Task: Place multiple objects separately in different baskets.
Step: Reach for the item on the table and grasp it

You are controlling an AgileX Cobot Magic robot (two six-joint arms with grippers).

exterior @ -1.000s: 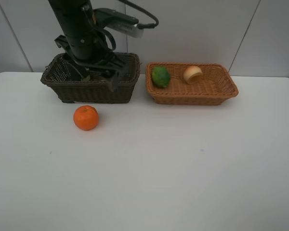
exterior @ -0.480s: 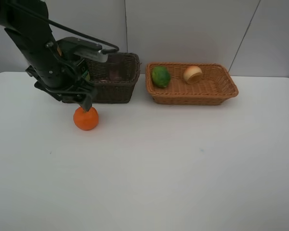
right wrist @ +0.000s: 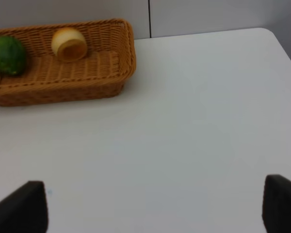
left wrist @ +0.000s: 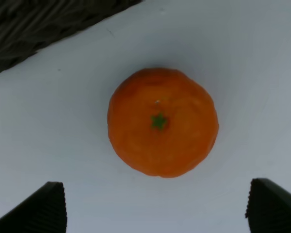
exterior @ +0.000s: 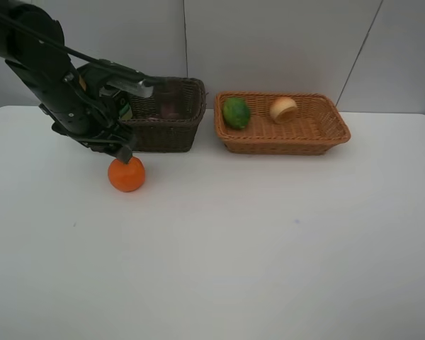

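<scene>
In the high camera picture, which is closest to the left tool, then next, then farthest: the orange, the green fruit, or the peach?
From the left tool, nearest first:
1. The orange, on the table right below the tool.
2. The green fruit, at the left end of the tan basket.
3. The peach, farther right in the same basket.

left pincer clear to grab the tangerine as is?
Likely yes. The left pincer hangs open right above the tangerine, fingers wider than the fruit, and only bare table surrounds it.
</scene>
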